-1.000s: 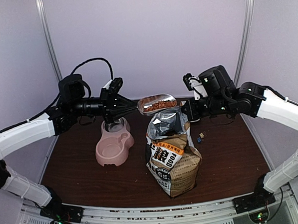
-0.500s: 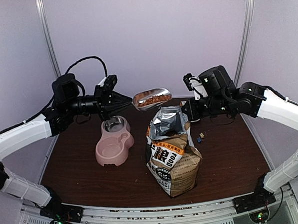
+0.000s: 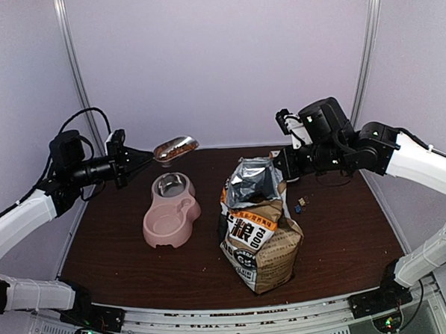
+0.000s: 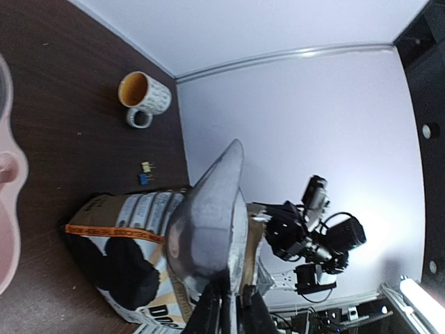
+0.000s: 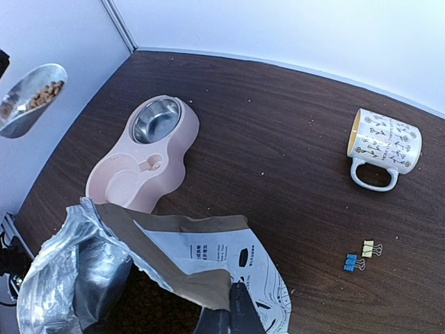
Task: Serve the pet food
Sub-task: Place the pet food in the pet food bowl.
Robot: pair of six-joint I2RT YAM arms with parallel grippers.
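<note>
Gripping the scoop, left jaws — kibble plain to right wrist, hidden from left; right jaws shut on bag.

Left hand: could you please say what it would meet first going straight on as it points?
Beyond its scoop, probably the open top of the bag, though height is unclear.

Pink double bowl on dark table, metal scoop aloft nearby; opened brown bag standing just right; patterned mug, two binder clips farther right.
</note>
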